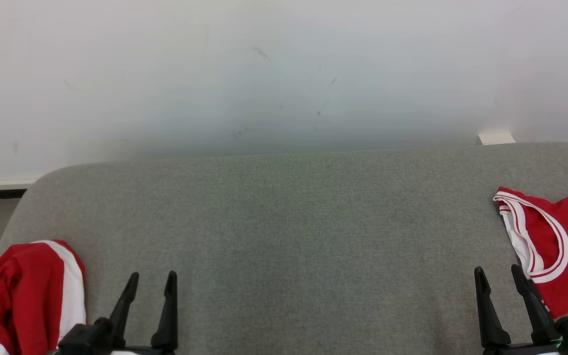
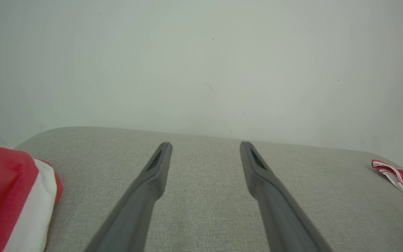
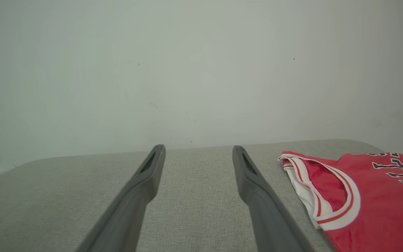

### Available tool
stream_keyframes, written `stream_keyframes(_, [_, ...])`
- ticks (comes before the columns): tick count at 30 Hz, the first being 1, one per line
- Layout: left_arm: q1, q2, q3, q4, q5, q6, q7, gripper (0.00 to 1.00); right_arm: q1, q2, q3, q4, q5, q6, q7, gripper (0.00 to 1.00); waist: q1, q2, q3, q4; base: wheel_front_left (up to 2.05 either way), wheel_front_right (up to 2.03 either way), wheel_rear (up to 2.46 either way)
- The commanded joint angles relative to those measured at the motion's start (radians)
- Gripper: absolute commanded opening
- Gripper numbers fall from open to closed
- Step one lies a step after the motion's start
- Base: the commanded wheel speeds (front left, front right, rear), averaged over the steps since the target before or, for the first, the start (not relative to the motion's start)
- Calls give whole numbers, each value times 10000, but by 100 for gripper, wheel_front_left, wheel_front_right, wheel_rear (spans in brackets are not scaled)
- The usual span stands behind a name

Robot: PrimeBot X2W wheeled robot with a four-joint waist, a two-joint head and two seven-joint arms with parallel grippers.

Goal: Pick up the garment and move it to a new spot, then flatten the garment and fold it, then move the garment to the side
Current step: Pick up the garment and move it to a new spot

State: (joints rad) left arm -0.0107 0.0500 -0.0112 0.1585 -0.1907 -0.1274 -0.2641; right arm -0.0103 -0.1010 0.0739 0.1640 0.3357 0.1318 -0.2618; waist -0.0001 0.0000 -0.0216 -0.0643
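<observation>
Because the garment lies bunched, red and white, at the far left edge of the grey surface, it seems the piece to move, and the pick-up looks not yet begun. The job probably falls to the left fingers, which stand apart and empty just right of it, tips pointing toward the wall. A good grasp would likely reach leftward over the bunch and come down on a raised fold near its top, not its draped edge, pinching several layers so the cloth lifts as one. The bare middle of the surface seems the natural new spot, with room to spread the cloth flat. Further right, the right fingers are likewise apart and empty, close beside a red jersey lying fairly flat at the right edge. The carry should stop short of it so the two do not tangle.
</observation>
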Motion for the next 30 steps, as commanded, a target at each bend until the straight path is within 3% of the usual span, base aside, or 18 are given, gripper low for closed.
stream_keyframes(1, [-64,21,-4,17,66,-27,1,100,-103,-59,-15,42,31,-23,-28,100,1,0,1,4,0,0,0])
stream_keyframes(14, [-236,25,-107,178,249,-28,1,100,-162,-18,-90,93,65,-23,-30,100,1,0,6,606,0,0,0])
stream_keyframes(30, [-423,24,208,372,179,296,1,100,-354,95,434,297,151,-24,-14,100,1,0,111,2844,0,0,0])
